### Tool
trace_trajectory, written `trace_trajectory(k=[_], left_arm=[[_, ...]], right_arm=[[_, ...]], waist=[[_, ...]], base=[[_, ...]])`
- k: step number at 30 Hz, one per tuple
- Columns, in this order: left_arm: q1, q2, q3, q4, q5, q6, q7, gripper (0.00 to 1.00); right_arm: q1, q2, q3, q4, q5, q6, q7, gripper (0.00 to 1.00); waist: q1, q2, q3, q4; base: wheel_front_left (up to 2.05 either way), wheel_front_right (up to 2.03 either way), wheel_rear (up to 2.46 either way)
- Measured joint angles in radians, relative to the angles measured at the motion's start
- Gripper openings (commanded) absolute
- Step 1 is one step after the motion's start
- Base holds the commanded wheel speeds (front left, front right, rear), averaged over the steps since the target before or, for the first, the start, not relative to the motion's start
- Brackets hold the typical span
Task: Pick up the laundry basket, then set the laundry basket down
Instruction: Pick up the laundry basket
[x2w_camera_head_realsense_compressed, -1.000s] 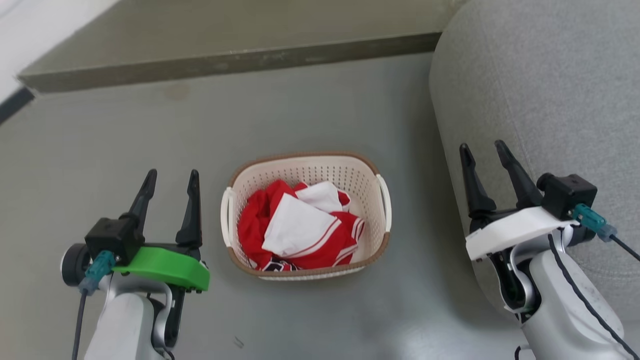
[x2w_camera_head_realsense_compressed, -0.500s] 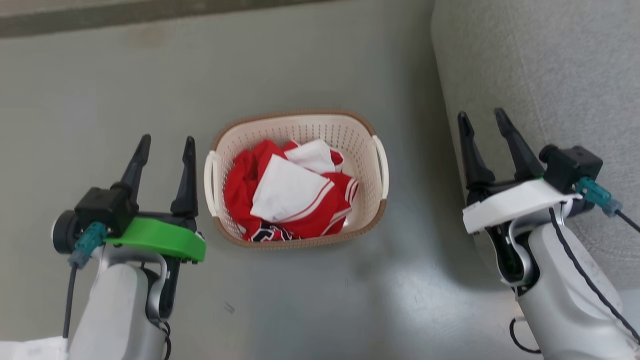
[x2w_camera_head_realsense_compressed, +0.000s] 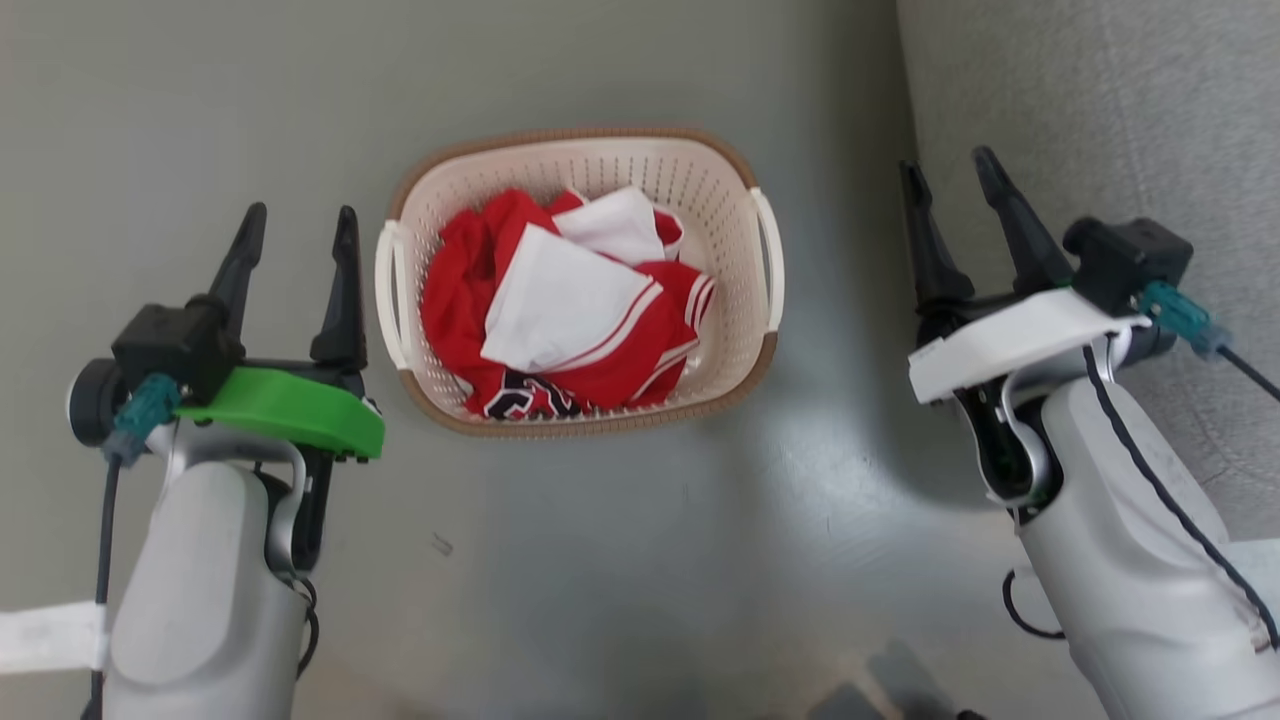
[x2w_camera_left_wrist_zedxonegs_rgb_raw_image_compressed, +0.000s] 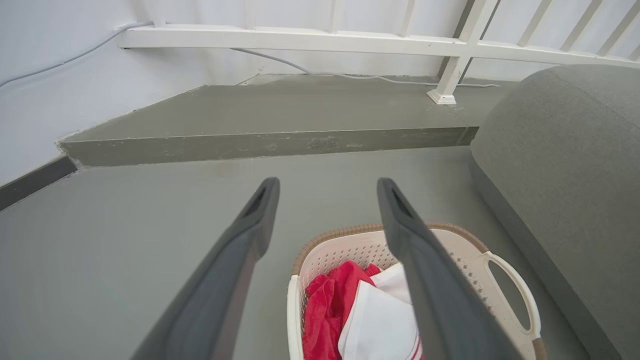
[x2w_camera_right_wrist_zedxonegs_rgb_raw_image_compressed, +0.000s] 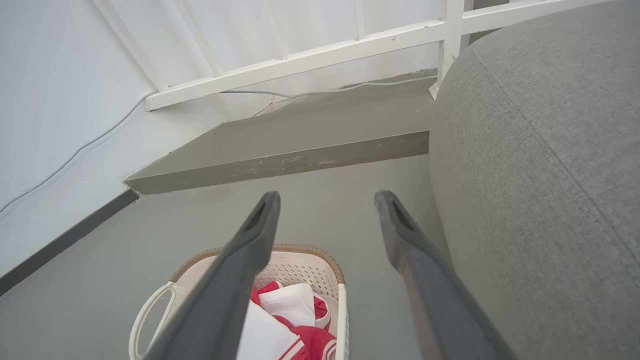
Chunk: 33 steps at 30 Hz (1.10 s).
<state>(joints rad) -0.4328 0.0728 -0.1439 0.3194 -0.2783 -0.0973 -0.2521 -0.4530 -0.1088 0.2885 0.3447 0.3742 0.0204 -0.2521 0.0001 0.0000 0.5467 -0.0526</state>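
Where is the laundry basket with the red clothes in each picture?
Head view: the laundry basket is in the upper middle.
Left wrist view: it is at the bottom edge, right of middle.
Right wrist view: it is at the bottom edge, left of middle.
Shared landmark: the grey sofa fills each picture's right side.

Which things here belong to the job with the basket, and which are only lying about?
Belong to the job: laundry basket, with red and white clothes inside; left gripper and right gripper, jaws open, one at each side.
Only lying about: grey sofa, raised step, white railing.
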Motion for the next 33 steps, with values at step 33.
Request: trace_trajectory(k=[33], left_arm=[[-0.345, 0.003, -0.021, 0.350, -0.044, -0.018, 0.076, 1.00]], right_arm=[[-0.363, 0.039, 0.053, 0.377, 0.031, 0.031, 0.114, 1.00]], waist=[[0.0000, 0.0000, 0.291, 0.033]], base=[[0.00, 0.00, 0.00]])
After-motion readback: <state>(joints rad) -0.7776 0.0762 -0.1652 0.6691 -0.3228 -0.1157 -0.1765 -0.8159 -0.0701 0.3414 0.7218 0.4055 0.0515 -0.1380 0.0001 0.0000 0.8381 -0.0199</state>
